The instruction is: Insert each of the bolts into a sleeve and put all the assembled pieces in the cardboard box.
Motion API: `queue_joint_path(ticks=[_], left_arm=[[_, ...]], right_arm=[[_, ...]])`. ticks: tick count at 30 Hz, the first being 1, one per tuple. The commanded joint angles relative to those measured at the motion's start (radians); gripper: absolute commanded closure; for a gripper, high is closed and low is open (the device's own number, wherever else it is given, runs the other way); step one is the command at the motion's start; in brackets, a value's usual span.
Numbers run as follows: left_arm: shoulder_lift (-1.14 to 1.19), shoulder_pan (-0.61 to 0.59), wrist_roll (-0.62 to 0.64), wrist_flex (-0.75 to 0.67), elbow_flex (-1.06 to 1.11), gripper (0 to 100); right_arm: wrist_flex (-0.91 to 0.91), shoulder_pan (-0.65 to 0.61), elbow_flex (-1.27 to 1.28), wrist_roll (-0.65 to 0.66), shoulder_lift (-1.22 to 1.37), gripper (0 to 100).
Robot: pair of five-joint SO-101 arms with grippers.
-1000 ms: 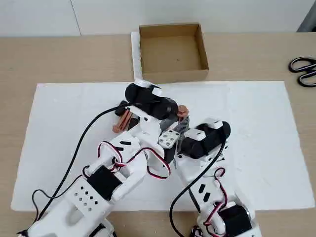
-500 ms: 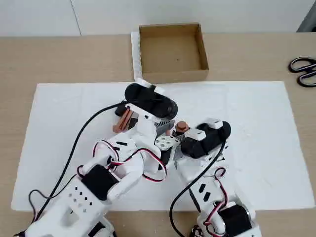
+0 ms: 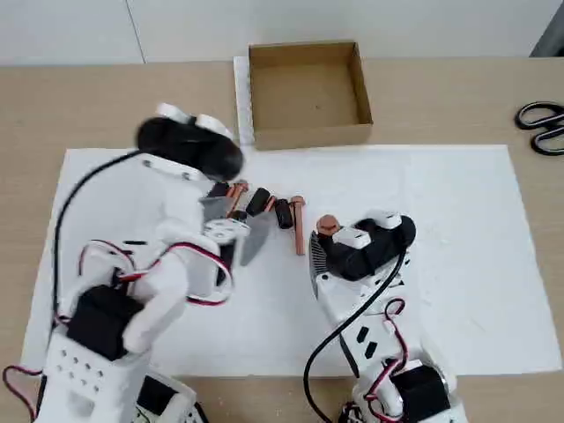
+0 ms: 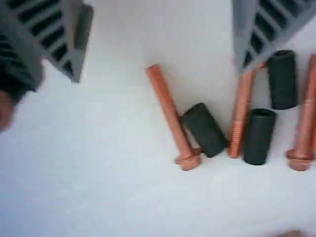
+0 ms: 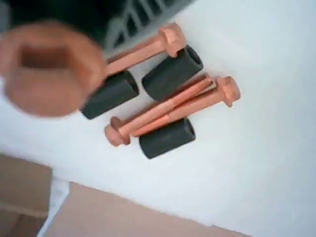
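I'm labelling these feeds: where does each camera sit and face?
High view: fixed overhead, looking down on brown cardboard box, left arm, right arm.
Left wrist: faces down; open left gripper frames loose copper bolts, black cylindrical sleeves.
Right wrist: looks past a copper bolt held by right gripper.
Shared: all see that pile.
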Motion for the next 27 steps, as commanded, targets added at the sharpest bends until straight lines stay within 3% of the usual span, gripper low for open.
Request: queue_joint_path(ticks=[1, 8, 14, 18, 27], left_arm=[[-0.018, -0.173, -0.009, 0.02, -0.053, 81], [-0.012, -0.557, -0.014, 0.107, -0.053, 81], [-0.011, -0.701, -0.11, 0.172, -0.051, 81], [-0.012, -0.746, -0.143, 0.235, -0.051, 81], [-0.018, -0.862, -0.141, 0.252, 0.007, 81]], right_arm=[[-0.012, 0.025, -0.009, 0.002, -0.007, 99.5], [-0.165, 0.209, -0.012, 0.005, -0.004, 99.5], [-0.346, 0.36, -0.11, 0.006, 0.091, 99.5], [-0.406, 0.358, -0.4, 0.006, 0.403, 99.5], [-0.529, 0.332, -1.203, 0.005, 1.419, 99.5]])
